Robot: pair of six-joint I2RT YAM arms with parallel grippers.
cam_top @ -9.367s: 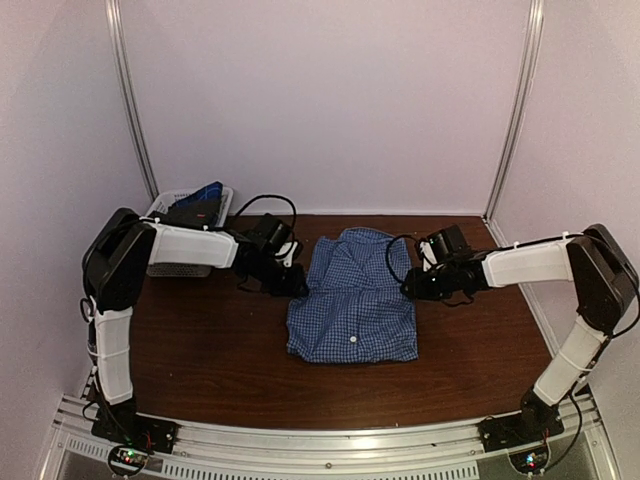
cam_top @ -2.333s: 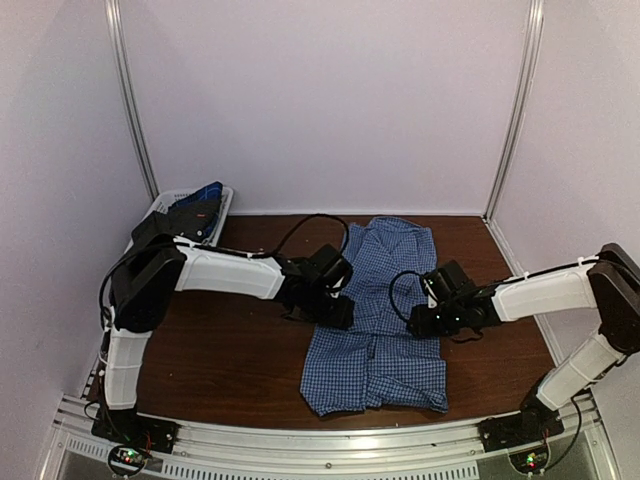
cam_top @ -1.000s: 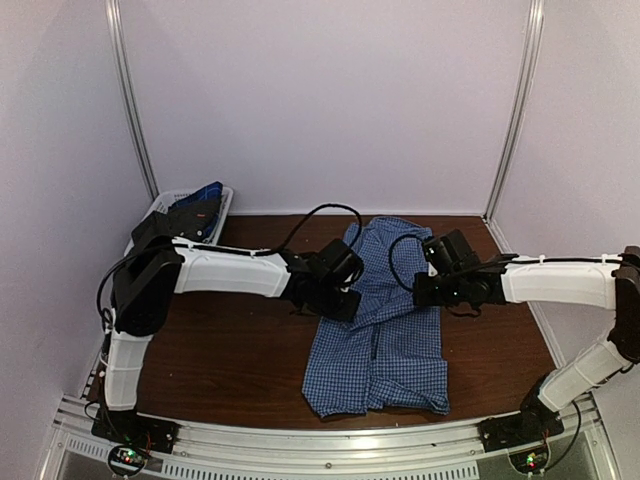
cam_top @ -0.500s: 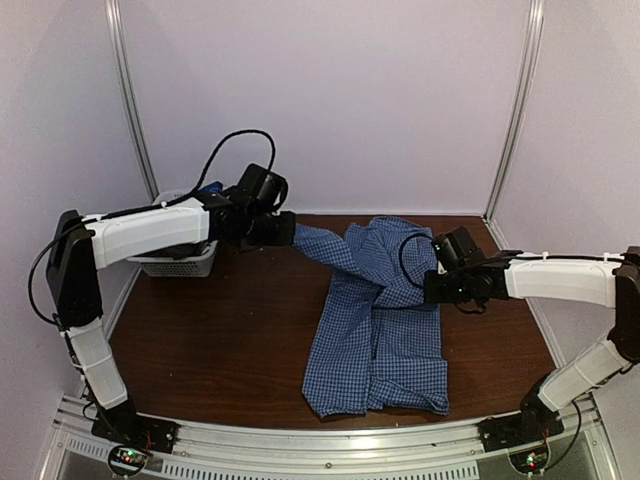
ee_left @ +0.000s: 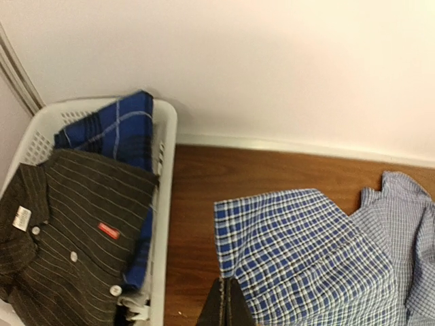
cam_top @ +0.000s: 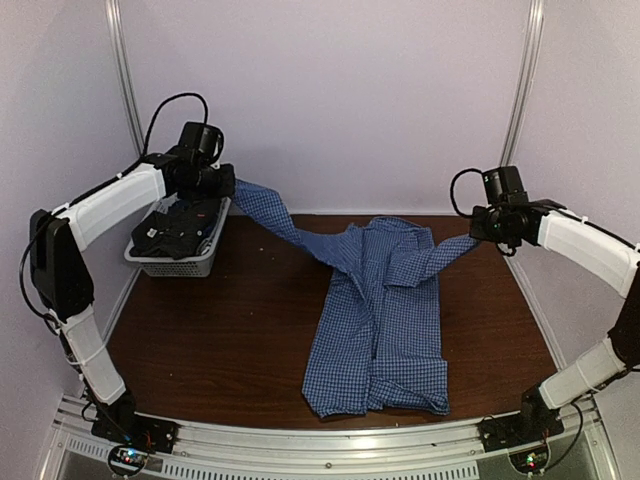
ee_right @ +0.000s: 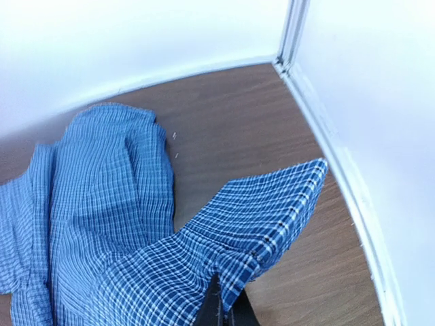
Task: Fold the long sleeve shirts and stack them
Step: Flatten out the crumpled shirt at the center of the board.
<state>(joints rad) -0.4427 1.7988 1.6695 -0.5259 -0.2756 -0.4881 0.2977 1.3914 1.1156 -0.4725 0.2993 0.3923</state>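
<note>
arms [cam_top: 108, 203]: white shells, black joints | cables [cam_top: 160, 108]: black, looped | bases [cam_top: 135, 432]: lights, apparently red-green

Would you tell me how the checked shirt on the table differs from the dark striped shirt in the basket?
The checked shirt is pale blue and lies spread on the table, sleeves raised; the dark striped shirt is blackish and sits in the basket. Both are patterned.

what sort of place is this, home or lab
Most likely a lab test booth, not a home: bare white walls with metal corner posts, robot arms bolted to a rail at the table edge, holding a checked shirt.
</note>
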